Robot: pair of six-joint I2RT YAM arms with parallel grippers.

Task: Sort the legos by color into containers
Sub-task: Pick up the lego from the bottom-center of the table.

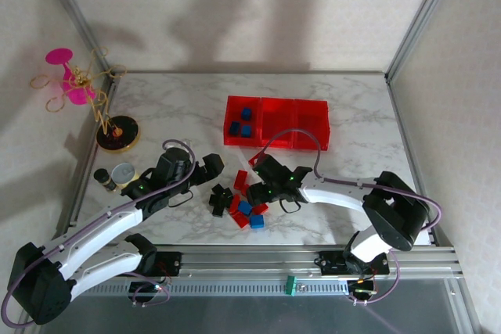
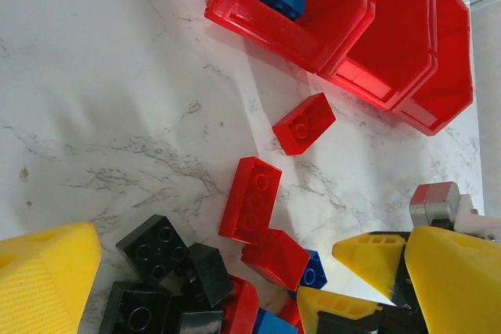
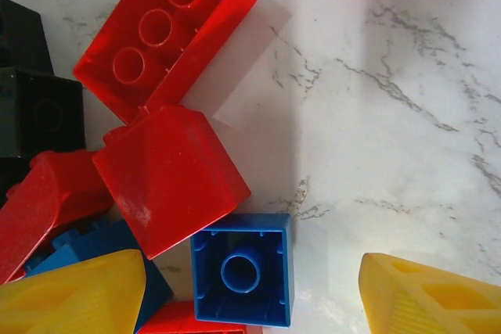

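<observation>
The containers (image 1: 275,100) are three joined red bins at mid-table; the left one (image 2: 274,33) holds blue legos (image 1: 240,122). A pile of red, blue and black legos (image 1: 237,206) lies in front of them. My right gripper (image 3: 254,279) is open and low over the pile. An upside-down blue lego (image 3: 243,267) lies between its yellow fingers (image 3: 430,299), with a gap on its right side. My left gripper (image 2: 254,260) hangs open over the pile's left side, above black legos (image 2: 153,249) and red legos (image 2: 250,197). One red lego (image 2: 304,123) lies apart, nearer the bins.
A small round silver tin (image 1: 123,172) and a dark bottle (image 1: 102,180) stand at the left edge. Behind them is a wire ornament with pink discs (image 1: 78,84) on a round base (image 1: 117,134). Both grippers (image 1: 258,191) crowd the pile. Metal frame posts border the table.
</observation>
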